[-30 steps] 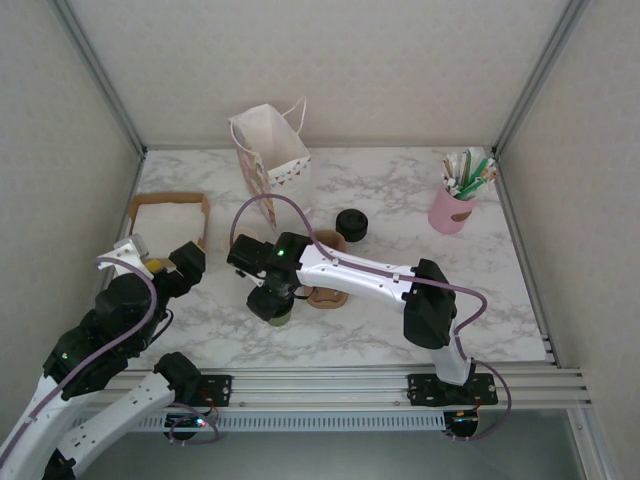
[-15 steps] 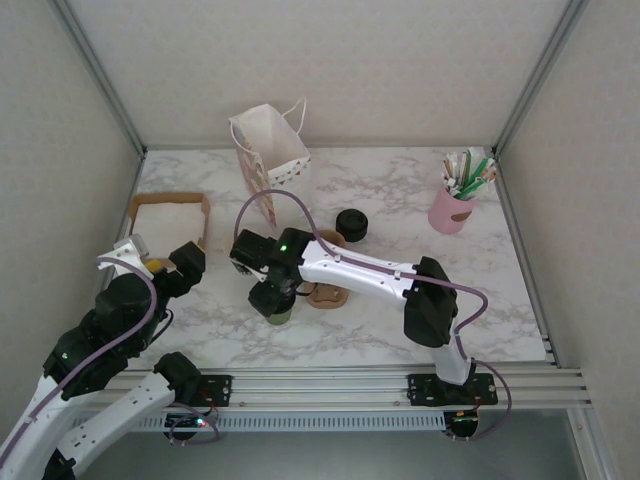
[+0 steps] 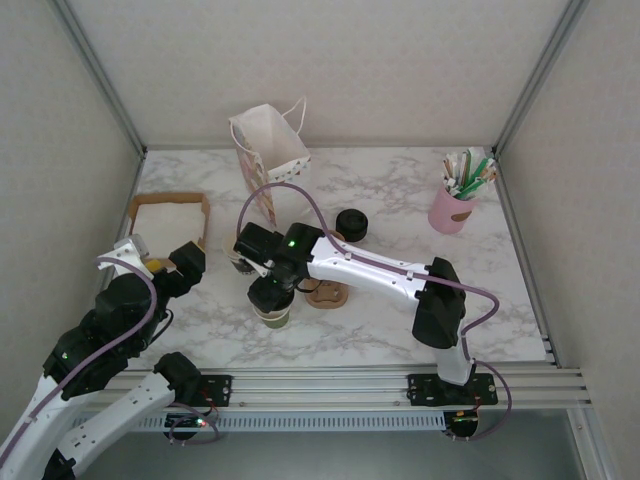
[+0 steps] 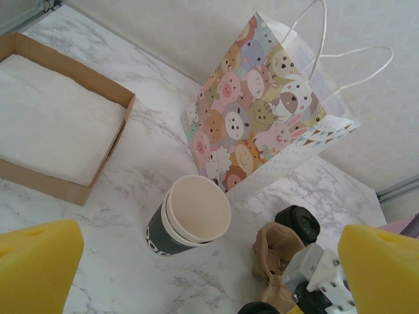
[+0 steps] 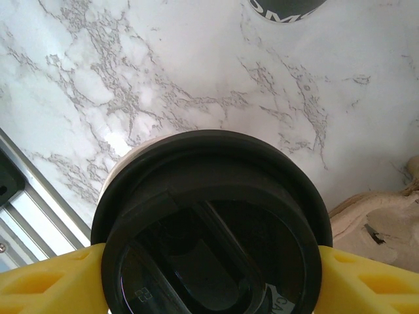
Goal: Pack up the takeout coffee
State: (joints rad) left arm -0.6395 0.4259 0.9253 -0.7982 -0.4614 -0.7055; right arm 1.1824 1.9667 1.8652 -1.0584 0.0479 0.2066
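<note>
Black-lidded coffee cup [image 3: 273, 320] near front of marble table [image 3: 400, 190], just left of cardboard carrier [image 3: 328, 296], directly under right gripper [image 3: 269, 300]. Right wrist view: yellow fingers [image 5: 46, 284] pressed against both sides of lid [image 5: 209, 216], clamped on it. Cream rim peeks out below lid. Cannot tell whether cup base rests on table. Left gripper [image 4: 209, 268] at left side, fingers wide apart, holding nothing. Ahead of it: lidless cup stack [image 4: 190, 216], cartoon-animal bag [image 4: 262, 124], napkin box [image 4: 59, 124].

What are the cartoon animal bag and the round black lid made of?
The cartoon-animal bag looks like printed paper, with crisp folded edges. The round black lid looks like smooth moulded plastic, faintly shiny with raised ridges.
</note>
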